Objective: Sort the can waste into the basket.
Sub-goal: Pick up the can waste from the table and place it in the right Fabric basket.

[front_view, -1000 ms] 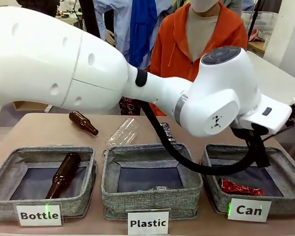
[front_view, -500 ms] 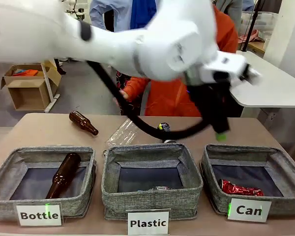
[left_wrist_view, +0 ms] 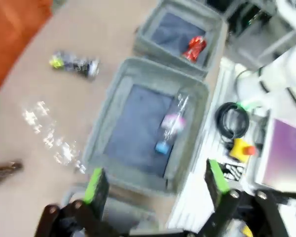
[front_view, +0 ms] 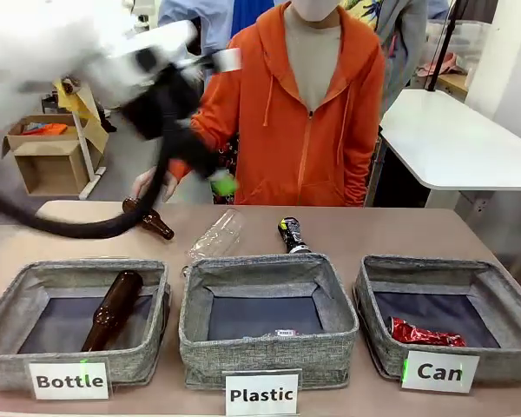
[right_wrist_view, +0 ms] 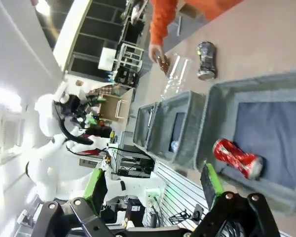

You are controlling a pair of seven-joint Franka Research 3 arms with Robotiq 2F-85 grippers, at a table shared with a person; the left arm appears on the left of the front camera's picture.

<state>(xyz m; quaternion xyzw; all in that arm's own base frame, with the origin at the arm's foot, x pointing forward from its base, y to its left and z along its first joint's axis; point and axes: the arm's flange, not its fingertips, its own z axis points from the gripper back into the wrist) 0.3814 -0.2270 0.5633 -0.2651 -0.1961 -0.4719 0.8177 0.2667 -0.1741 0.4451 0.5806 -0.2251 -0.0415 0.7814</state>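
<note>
Red can (front_view: 426,333) in the basket (front_view: 504,360), black can (front_view: 290,234) out on the surface (front_view: 399,230)
Left tool (left_wrist_view: 155,181) fingers apart, blurred, seemingly high above the surface; right tool (right_wrist_view: 153,181) fingers apart too, pointing nearly level across the baskets

Bright, even indoor light; soft shadows. Front view: left arm (front_view: 61,39) motion-smeared. Left wrist view blurred; right wrist edges bowed.

Blurred left arm (front_view: 52,43) sweeps across upper left of front frame, wrist angled down-right. At bottom of its wrist frame, left gripper (left_wrist_view: 155,181) has jaws wide apart, nothing between them. Likewise right gripper (right_wrist_view: 153,181): jaws spread, empty, bottom edge.
</note>
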